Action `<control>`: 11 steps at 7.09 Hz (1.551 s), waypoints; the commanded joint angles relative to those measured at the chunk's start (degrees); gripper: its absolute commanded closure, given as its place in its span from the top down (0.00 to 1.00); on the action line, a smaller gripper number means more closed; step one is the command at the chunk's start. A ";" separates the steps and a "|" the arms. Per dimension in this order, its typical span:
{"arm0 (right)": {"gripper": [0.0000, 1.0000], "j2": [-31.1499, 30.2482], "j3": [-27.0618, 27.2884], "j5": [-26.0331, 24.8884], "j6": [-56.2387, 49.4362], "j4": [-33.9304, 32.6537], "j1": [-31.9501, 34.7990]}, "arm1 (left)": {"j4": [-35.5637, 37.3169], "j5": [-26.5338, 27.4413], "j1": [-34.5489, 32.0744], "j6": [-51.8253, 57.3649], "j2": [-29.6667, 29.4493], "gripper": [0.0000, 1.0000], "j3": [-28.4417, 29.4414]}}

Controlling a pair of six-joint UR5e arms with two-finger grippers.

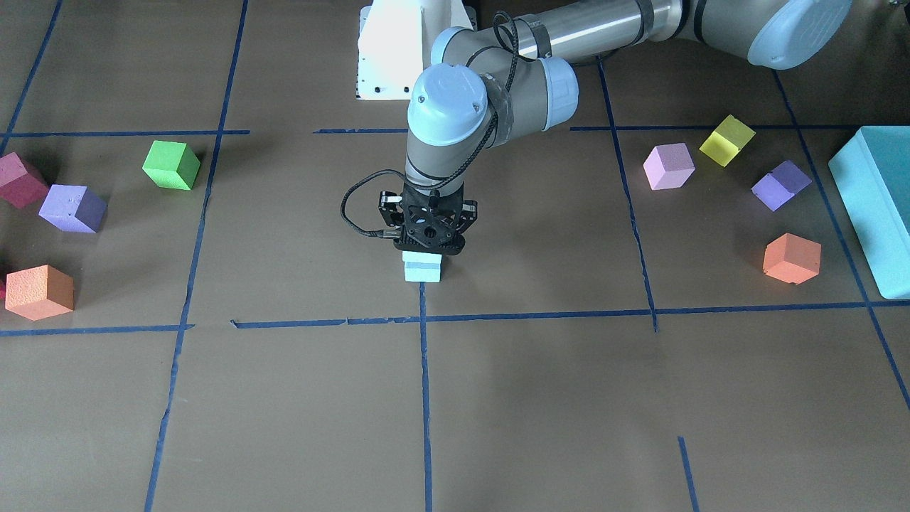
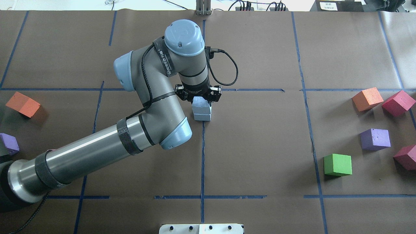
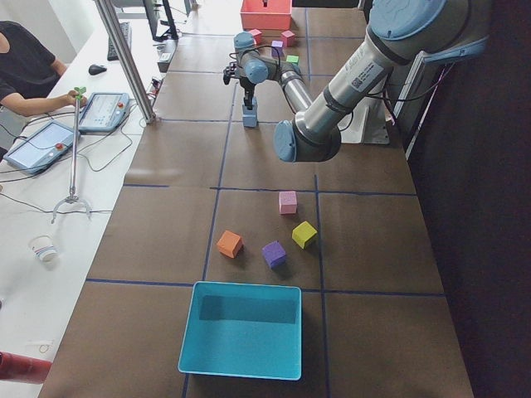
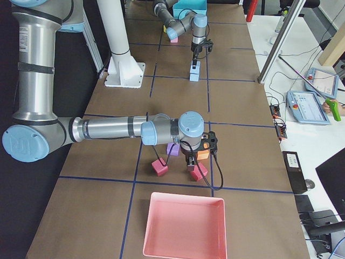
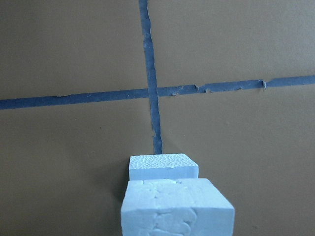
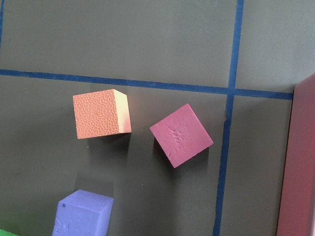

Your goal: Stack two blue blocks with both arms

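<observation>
Near the worktop's [image 2: 260,146] middle, the left claw [image 1: 429,249] grips the upper blue block [image 5: 177,206], which rests on the lower blue block [image 5: 163,166], while far right the right claw [image 4: 191,161] hangs above a magenta cube [image 6: 181,135], and I cannot tell whether it is open or closed.

Overall light: bright and even from above on the brown table [image 2: 260,146].
Glare: the white pedestal [image 1: 387,50] is washed out; a shiny streak runs along the left arm [image 2: 84,146].
Shadows: soft and short; the orange cube [image 6: 101,120] throws a dark patch just below itself.
Focus: the upper blue block [image 5: 177,209] is sharp, its grain plain.
Dark edges: both side views fall near black on the robot's side.
</observation>
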 commanded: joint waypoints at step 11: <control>1.00 0.19 -0.32 -0.09 0.00 0.00 -0.03 | -2.56 1.25 -0.09 -0.31 0.00 1.00 0.63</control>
